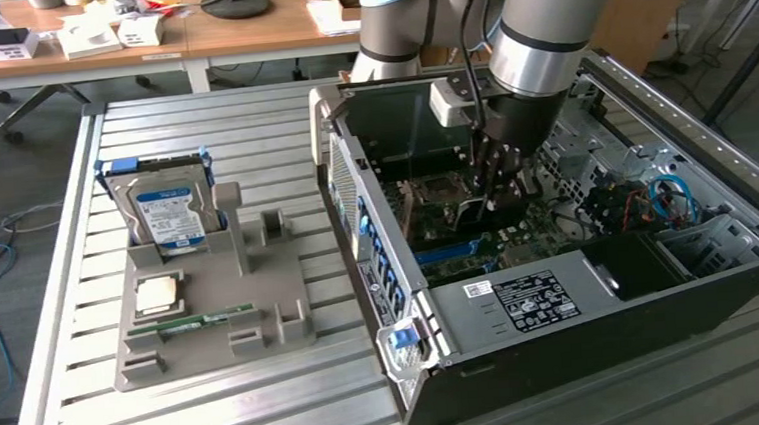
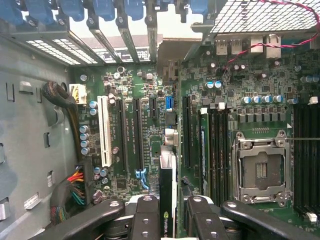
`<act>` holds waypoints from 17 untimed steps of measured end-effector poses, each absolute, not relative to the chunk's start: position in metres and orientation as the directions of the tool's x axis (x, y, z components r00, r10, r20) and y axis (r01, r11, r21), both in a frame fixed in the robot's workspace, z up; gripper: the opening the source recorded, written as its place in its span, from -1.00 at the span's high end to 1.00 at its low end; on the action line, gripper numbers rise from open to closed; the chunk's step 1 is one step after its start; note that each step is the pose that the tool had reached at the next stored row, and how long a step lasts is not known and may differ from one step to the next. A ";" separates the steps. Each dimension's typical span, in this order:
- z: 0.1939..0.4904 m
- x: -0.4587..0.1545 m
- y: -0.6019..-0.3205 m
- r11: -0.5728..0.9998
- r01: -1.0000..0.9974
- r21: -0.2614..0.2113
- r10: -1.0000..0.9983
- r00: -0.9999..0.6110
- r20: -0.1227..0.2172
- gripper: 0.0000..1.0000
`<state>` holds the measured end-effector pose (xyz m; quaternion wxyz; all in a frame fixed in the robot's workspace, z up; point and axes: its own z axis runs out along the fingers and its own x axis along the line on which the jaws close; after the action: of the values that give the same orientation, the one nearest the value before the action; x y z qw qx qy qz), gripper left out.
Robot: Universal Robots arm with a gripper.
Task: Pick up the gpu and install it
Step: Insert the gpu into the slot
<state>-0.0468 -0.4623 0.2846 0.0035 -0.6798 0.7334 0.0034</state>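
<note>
A small green emblem (image 2: pixel 166 217) with white lettering running down beneath it marks the black edge of the gpu (image 2: pixel 167 192); the letters are cut off and cannot be read for certain. White printing beside the slots on the motherboard (image 2: pixel 150 107) is too fine to read. In the exterior view, the white label (image 1: pixel 526 298) on the power supply (image 1: pixel 447 318) and the blue-and-white label (image 1: pixel 175 221) on the hard drive (image 1: pixel 150 178) carry print too small to make out.
</note>
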 end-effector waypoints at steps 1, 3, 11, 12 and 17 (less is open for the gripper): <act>0.285 -0.047 -0.462 0.076 -0.997 0.000 -0.997 -0.076 -0.010 0.47; 0.285 -0.047 -0.462 0.076 -0.997 0.000 -0.997 -0.076 -0.010 0.47; 0.284 -0.048 -0.462 0.076 -0.997 0.000 -0.997 -0.076 -0.010 0.47; 0.284 -0.049 -0.462 0.076 -0.997 0.000 -0.997 -0.076 -0.010 0.47; 0.284 -0.050 -0.462 0.076 -0.997 0.000 -0.997 -0.076 -0.010 0.47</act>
<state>-0.0495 -0.4623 0.2844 0.0034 -0.6797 0.7335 0.0034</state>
